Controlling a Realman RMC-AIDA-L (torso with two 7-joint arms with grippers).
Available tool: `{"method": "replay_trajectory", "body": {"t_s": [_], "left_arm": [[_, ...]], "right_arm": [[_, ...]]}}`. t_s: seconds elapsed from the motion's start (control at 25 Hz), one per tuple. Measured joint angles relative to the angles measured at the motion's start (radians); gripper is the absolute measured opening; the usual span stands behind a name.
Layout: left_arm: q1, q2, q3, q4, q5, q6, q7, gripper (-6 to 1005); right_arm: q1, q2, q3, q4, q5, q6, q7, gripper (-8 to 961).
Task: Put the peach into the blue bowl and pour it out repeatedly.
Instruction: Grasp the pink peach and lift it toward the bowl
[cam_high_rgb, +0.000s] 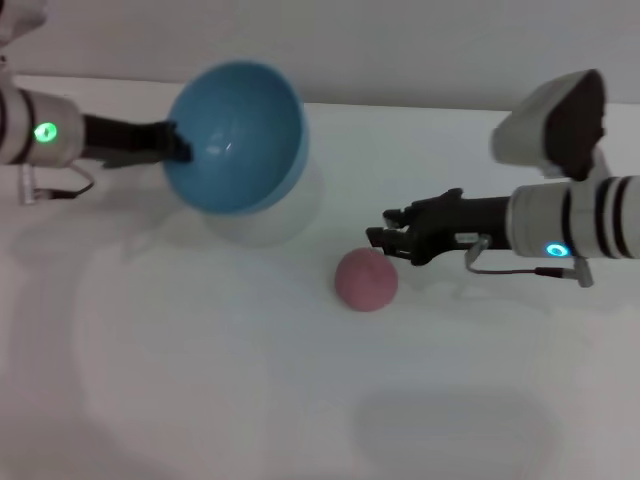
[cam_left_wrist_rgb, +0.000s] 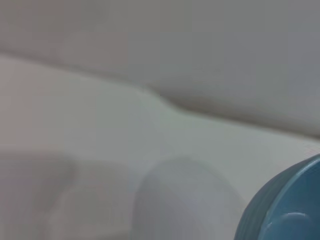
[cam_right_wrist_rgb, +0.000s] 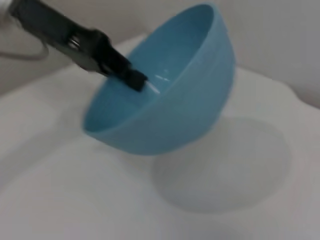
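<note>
Left end effector (cam_high_rgb: 178, 143) grips the tilted, smooth light-blue plastic bowl's (cam_high_rgb: 240, 135) rim; right end effector (cam_high_rgb: 388, 232), fingers parted, sits just beside the matte pink peach (cam_high_rgb: 366, 280).

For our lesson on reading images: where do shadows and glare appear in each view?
Head view: soft shadow on the table beneath the tilted blue bowl, and a small glint inside it. Right wrist view: round shadow under the bowl, a highlight near the left tool. Left wrist view: a faint shadow beside the bowl's edge.
</note>
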Motion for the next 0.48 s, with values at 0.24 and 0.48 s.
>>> {"method": "replay_trajectory", "body": {"t_s": [0.24,0.48], "left_arm": [[0.057,-0.025,-0.114,0.147,0.205,0.142,-0.093,-1],[0.056,-0.111,-0.241,0.25,0.389,0.209,-0.097,-1]], "right_arm": [[0.015,0.0,-0.103,0.024,-0.049,-0.03,0.041,472],[0.022,0.001,-0.152,0.022,-0.052,-0.035,0.054,499]]}}
